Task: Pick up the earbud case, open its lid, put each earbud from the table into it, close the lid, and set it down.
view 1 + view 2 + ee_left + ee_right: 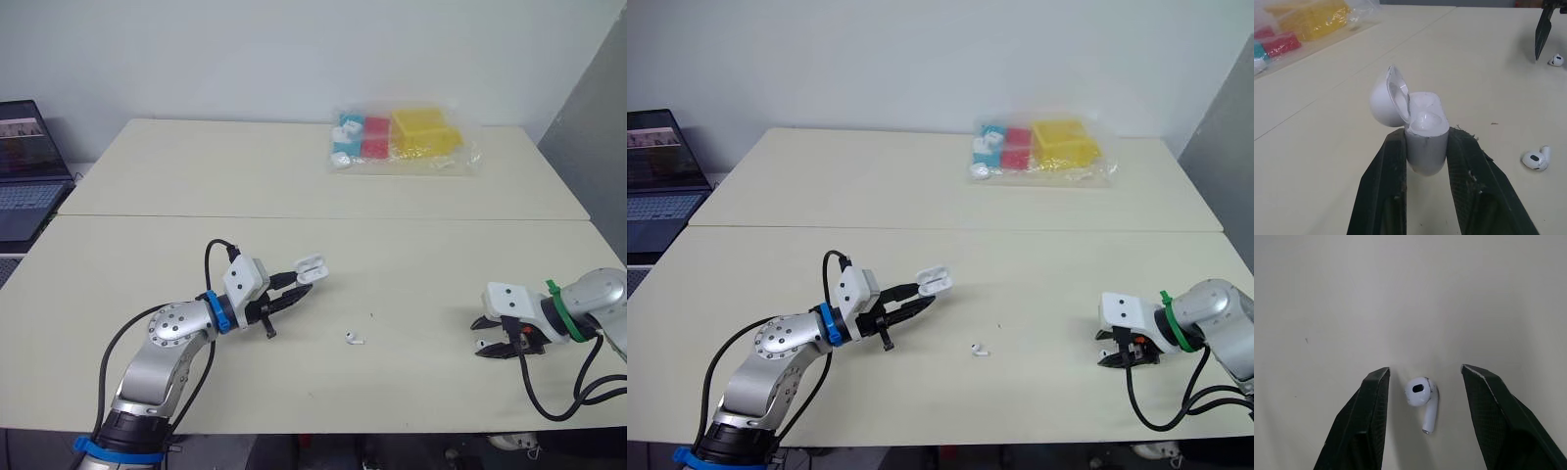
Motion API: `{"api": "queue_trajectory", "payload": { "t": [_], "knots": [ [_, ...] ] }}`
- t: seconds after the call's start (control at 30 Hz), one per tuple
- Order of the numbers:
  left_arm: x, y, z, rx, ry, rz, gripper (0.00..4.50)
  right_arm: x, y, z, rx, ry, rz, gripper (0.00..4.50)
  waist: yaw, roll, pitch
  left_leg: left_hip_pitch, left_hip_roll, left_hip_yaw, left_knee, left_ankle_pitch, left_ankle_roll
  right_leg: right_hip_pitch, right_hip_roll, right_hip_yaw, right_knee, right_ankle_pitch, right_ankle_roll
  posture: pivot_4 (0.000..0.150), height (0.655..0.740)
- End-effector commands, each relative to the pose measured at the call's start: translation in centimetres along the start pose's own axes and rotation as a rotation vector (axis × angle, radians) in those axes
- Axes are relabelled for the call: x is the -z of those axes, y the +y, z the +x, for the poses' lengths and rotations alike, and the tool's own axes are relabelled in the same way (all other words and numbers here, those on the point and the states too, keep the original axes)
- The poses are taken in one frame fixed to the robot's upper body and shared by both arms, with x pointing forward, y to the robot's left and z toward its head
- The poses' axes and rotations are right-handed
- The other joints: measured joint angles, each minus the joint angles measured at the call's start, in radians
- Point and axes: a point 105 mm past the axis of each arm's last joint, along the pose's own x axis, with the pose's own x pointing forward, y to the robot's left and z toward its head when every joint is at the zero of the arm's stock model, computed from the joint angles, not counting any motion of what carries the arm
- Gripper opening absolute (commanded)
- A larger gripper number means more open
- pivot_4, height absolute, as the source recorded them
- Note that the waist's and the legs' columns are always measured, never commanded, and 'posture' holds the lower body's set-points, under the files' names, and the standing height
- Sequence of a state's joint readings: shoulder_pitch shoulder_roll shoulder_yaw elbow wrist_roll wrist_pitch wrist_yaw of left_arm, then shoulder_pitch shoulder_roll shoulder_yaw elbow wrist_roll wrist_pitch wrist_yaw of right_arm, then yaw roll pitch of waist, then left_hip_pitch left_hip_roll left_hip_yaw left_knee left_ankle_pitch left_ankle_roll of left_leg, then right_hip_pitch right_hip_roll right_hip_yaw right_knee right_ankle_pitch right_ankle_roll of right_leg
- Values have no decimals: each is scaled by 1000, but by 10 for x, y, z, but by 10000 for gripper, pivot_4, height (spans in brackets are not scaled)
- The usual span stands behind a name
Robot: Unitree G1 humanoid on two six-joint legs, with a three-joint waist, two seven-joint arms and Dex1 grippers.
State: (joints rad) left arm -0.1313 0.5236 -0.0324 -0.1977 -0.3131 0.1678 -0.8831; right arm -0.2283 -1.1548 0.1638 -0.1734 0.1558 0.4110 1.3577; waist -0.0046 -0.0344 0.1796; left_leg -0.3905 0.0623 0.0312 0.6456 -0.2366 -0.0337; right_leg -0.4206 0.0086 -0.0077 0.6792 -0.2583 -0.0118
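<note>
— Any writing you can read?
— Only on the laptop [24,166] screen off the left edge, and it's too small to make out. The earbud case [1422,142] is plain glossy white and rounded, with its lid [1385,100] swung open.
— Where is it?
— The left gripper [1426,131] has it pinched between both fingers, at the front left of the table [196,176].
— And the right gripper [1425,368]?
— It's partly open near the front right edge. An earbud [1421,396] lies between its fingers, touching neither.
— Any room?
— There's bare tabletop between the arms. The second earbud [355,338] lies there, nearer the case. A plastic bag [402,137] of coloured boxes sits well back.
</note>
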Motion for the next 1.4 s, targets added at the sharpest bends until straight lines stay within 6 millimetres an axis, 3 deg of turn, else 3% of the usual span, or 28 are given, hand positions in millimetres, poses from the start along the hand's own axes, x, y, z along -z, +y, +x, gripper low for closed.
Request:
{"api": "queue_trajectory", "payload": {
  "t": [0.03,0.1,0.23,0.37,1.03,1.13,1.27,1.4],
  "knots": [
    [-11,0,-5,-15,-27,26,7901,-18,4,-22,51,-8,-10,24394,1,0,0,0,0,0,0,0,0,0,0,0,-1,0,0,1500,7400],
    [-9,0,-6,-21,-21,20,7901,-20,6,-24,87,15,8,24394,1,0,0,-1,0,0,-1,0,0,0,0,0,-1,-1,-1,1500,7400],
    [-8,-3,-6,-21,-20,14,7901,-4,0,-21,208,187,42,24394,1,0,0,-1,0,-1,0,0,0,0,-2,-1,-1,-1,0,1500,7400],
    [-7,-9,-2,-5,-18,6,7901,-7,12,-10,121,194,63,24394,1,0,0,0,0,0,0,0,0,0,-3,-1,0,-1,0,1500,7400],
    [-6,-15,-1,-10,-15,-10,7901,1,4,9,88,233,37,24394,1,0,0,-1,0,-1,0,0,0,-1,-1,-1,-1,-1,-1,1500,7400],
    [-6,-15,-1,-11,-15,-10,7901,0,3,10,94,228,31,18413,1,0,0,-1,0,-1,0,0,0,-1,-1,-1,-1,-1,-1,1500,7400],
    [-7,-15,0,-9,-15,-10,7901,0,1,10,101,234,9,5131,1,0,0,-1,0,-1,0,0,0,0,-1,-1,-1,-1,-1,1500,7400],
    [-7,-14,1,-8,-16,-8,7901,-2,0,6,112,226,3,3708,1,0,0,0,0,-1,0,0,0,0,-1,-1,-1,-1,-1,1500,7400]
  ]
}}
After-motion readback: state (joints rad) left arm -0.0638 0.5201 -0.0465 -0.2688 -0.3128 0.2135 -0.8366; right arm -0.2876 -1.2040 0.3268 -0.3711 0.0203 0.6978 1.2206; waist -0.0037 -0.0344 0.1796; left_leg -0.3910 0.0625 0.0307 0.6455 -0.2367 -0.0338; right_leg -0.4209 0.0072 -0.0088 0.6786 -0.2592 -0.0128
